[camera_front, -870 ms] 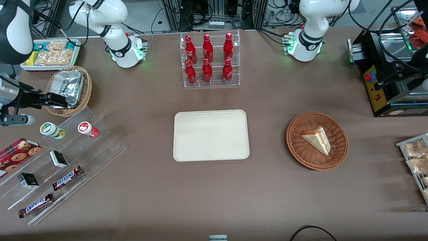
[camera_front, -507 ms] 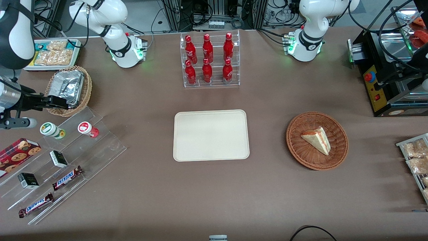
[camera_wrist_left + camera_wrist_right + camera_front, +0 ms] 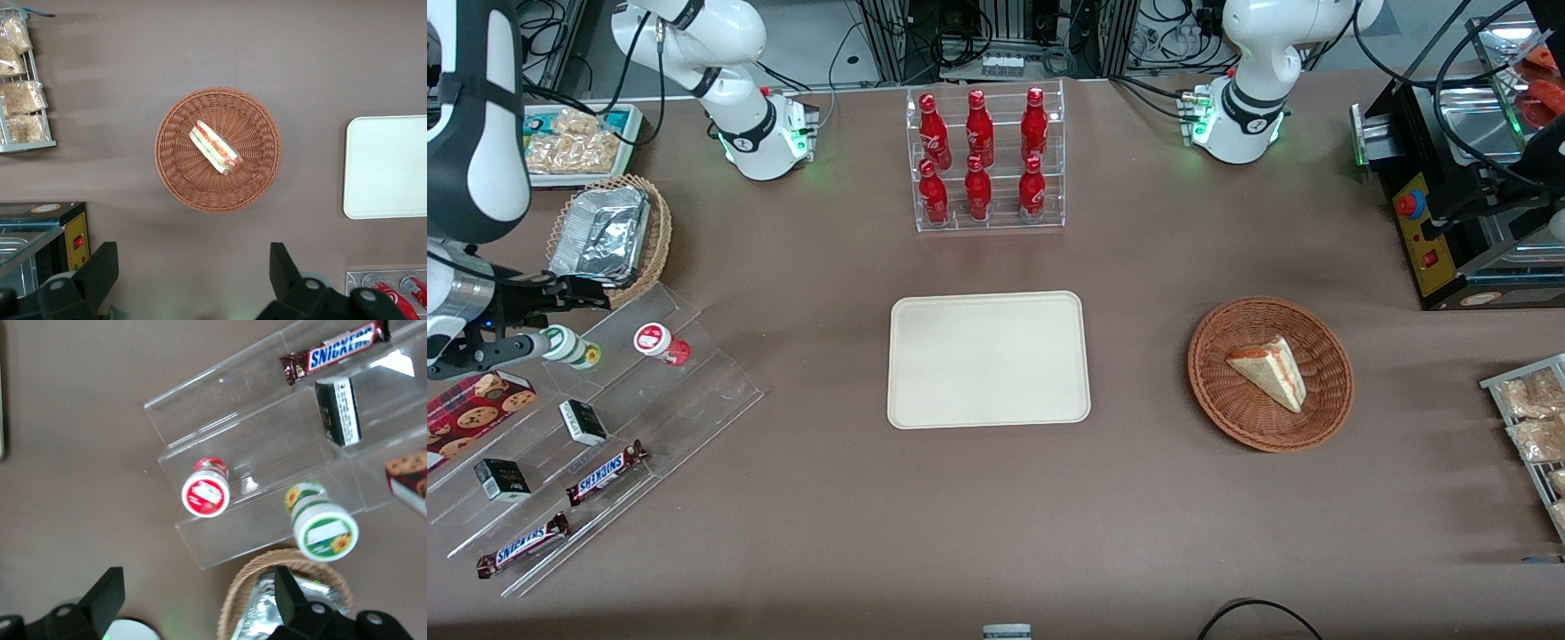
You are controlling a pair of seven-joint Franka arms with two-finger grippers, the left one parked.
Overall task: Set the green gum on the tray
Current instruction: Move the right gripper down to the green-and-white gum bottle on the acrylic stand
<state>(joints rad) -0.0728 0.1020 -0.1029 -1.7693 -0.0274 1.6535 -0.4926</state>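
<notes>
Over at the working arm's end of the table, the gripper (image 3: 538,320) hangs right above the clear stepped shelf (image 3: 694,391), its two fingers spread wide with nothing between them. One fingertip overlaps the green gum (image 3: 569,348) in the front view; contact cannot be told. The wrist camera shows the gum (image 3: 321,528) with the fingers (image 3: 105,595) wide apart and off it.

The green gum stands on the shelf's highest step, white-and-green lid up, with a flower print on the label. Beside it on the same step stands the red gum (image 3: 660,342), with a white-and-red lid. Readable writing: "SNICKERS" on the two Snickers bars (image 3: 607,472) on the lower steps, nearer the front camera. Two small dark boxes (image 3: 583,421) stand on the steps between, their print too small to read. A red cookie box (image 3: 471,404) with pictured cookies lies on the shelf.

A wicker basket (image 3: 656,249) holding a foil container (image 3: 603,233) sits just beside the shelf, farther from the front camera. The tray (image 3: 988,359) lies bare mid-table, well apart from the gum. A clear rack (image 3: 987,160) holds six red bottles. Toward the parked arm's end, a brown basket (image 3: 1270,373) carries a sandwich wedge (image 3: 1267,369).
</notes>
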